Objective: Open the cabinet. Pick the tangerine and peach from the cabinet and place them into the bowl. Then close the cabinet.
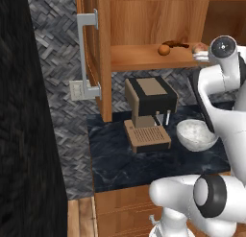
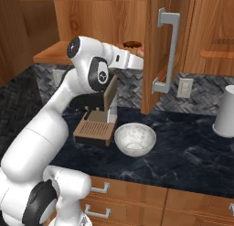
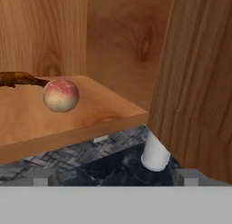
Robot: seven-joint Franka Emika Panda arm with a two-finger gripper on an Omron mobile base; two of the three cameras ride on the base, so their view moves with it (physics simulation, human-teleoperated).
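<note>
The cabinet (image 1: pixel 144 20) stands open, its left door (image 1: pixel 91 53) and right door (image 2: pixel 157 51) swung out. The tangerine (image 1: pixel 164 49) rests on the wooden shelf (image 1: pixel 144 58), with a dark brown elongated item (image 1: pixel 175 44) behind it. The peach (image 3: pixel 61 95) lies near the shelf's front edge, left of centre in the hand view, and its edge shows as the peach (image 1: pixel 199 48) beside my arm. My gripper (image 3: pixel 116 178) is open and empty, a short way in front of the shelf and right of the peach. The speckled bowl (image 1: pixel 196 134) sits on the counter below, seen too as the bowl (image 2: pixel 135 139).
A brown coffee machine (image 1: pixel 149 111) stands on the dark marble counter (image 1: pixel 120 169) left of the bowl. A white cylinder (image 2: pixel 227 111) stands at the counter's right end. The open right door (image 3: pixel 199 82) rises close on my gripper's right. Wooden drawers (image 2: pixel 137 197) run below the counter.
</note>
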